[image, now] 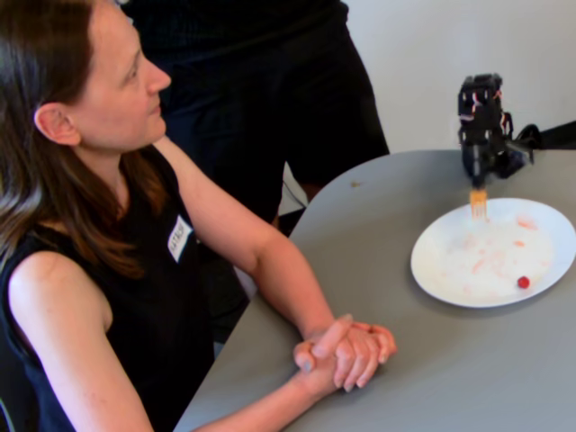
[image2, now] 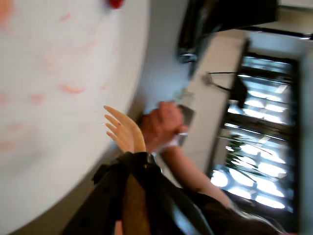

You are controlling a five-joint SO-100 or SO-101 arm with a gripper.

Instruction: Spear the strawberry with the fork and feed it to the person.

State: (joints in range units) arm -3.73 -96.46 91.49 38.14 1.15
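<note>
The strawberry (image: 523,282) is a tiny red piece lying on the right part of the white plate (image: 441,270). In the wrist view it shows at the top edge (image2: 115,3), far from the tines. My gripper (image: 477,178) hangs over the plate's far rim, shut on the orange-yellow fork (image: 478,203), tines down just above the plate. In the wrist view the fork (image2: 124,129) sticks out of the black gripper (image2: 134,164) over the plate (image2: 49,186). The person (image: 90,180) sits at the left, looking right, with clasped hands (image: 346,355) on the table.
The grey table (image: 432,369) holds the plate and the person's hands. Faint pink-orange smears (image: 525,223) mark the plate. A standing dark-clothed torso (image: 261,90) is behind the person. The wrist view is blurred.
</note>
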